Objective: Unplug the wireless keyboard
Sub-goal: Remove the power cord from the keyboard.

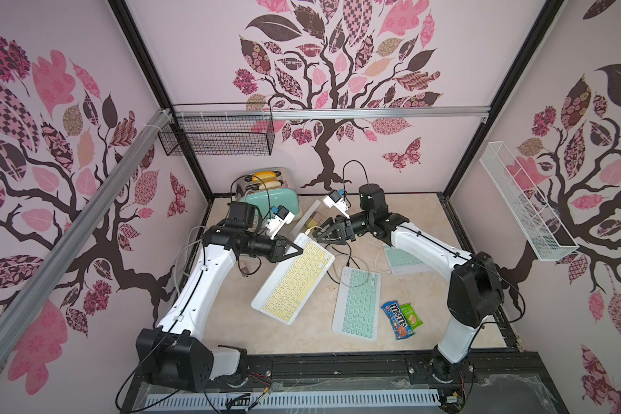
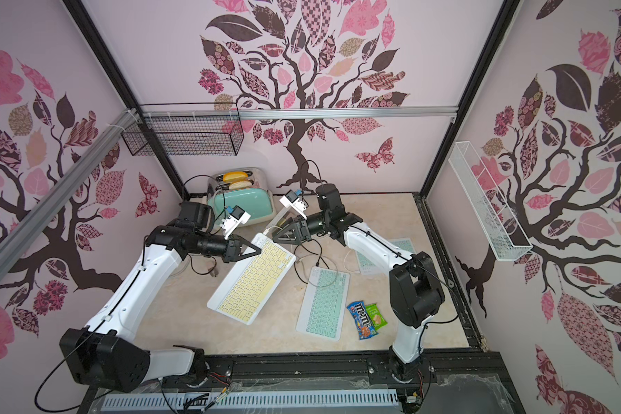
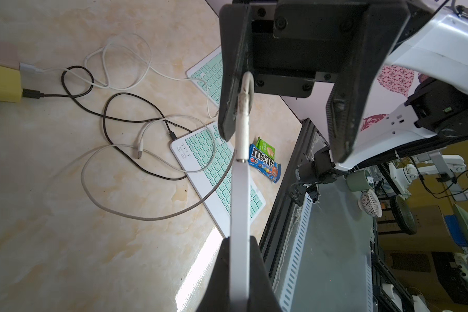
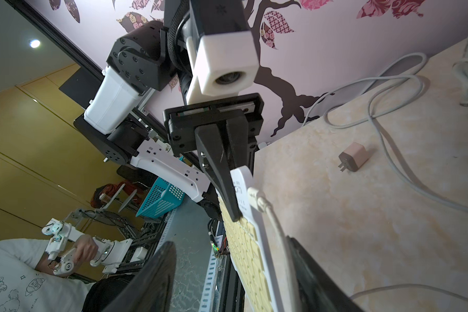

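Two jobs: left gripper [image 1: 299, 248] pinches yellow keyboard [image 1: 294, 283] corner, hold firm; right gripper [image 3: 283, 146] wide astride plug [image 3: 243, 135]; centre, close, pull straight out along port axis.

Table [image 1: 237, 322], beige marbled top. On it:
- yellow keyboard [image 1: 294, 277], far corner pinched in the left gripper [image 1: 299, 247]
- mint keyboard [image 1: 357, 304], in front of the right gripper [image 1: 316, 232]
- second mint keyboard [image 1: 406, 260], behind that gripper's arm
- M&M's packet [image 1: 397, 320] touching green snack packet [image 1: 411, 317]
- mint toaster [image 1: 266, 200], behind the left gripper
- black cable [image 3: 104, 113] and white cable [image 3: 146, 64], looped
- pink charger plug [image 4: 353, 158]
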You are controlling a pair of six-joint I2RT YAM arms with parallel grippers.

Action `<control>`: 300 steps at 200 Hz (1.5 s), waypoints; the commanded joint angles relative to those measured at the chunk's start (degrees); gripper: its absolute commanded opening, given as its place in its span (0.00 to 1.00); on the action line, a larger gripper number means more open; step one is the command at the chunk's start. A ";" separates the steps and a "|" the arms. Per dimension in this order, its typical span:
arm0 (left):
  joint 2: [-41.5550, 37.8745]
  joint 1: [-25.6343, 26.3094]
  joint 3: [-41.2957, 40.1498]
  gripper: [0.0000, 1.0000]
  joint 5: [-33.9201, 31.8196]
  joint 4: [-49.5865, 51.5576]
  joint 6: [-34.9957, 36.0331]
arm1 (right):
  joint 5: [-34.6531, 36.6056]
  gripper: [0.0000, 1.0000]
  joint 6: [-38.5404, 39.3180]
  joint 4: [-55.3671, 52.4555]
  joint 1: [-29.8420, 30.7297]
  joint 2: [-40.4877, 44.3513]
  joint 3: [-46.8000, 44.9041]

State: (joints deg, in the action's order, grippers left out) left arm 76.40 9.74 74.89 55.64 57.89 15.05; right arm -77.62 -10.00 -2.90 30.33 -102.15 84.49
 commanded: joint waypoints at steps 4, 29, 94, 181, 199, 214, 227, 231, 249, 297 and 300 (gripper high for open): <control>0.50 0.03 2.27 0.00 5.57 3.00 5.34 | -1.65 0.63 -1.33 2.37 0.16 -0.08 1.24; -0.06 0.11 1.45 0.00 5.29 2.63 5.66 | -1.46 0.55 -2.08 2.16 0.72 -1.42 2.47; -0.45 0.11 0.44 0.00 5.35 1.37 4.55 | -0.69 0.41 -1.86 1.36 1.75 -2.44 4.41; -0.08 0.22 0.47 0.00 4.30 1.15 4.28 | 0.71 0.24 -4.97 4.91 3.12 -3.13 5.61; -0.10 0.24 0.17 0.00 3.74 1.13 4.14 | 0.93 0.22 -5.96 5.78 3.25 -3.31 5.77; -0.10 0.24 0.15 0.00 3.77 1.18 4.29 | 0.83 0.18 -7.69 7.70 3.26 -3.58 5.76; -0.25 0.19 -0.07 0.00 3.86 1.22 4.29 | 0.81 0.16 -8.36 8.51 3.25 -3.67 5.87; -0.39 0.22 -0.06 0.00 3.78 1.18 4.27 | 0.81 0.16 -8.45 8.48 3.27 -3.67 5.94; -0.51 0.23 -0.05 0.00 3.64 1.25 4.29 | 0.59 0.10 -8.42 8.39 3.28 -3.83 5.96; -0.51 0.27 -0.21 0.00 3.35 1.22 4.30 | 0.20 0.00 -4.72 4.25 3.18 -3.68 5.92; -0.47 0.27 -0.19 0.00 3.22 1.19 4.21 | 0.13 0.00 -4.09 3.43 3.16 -3.67 6.04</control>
State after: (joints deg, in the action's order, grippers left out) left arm 76.77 9.76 74.87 57.91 59.70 19.51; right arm -76.86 -17.02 3.66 33.15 -105.84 88.05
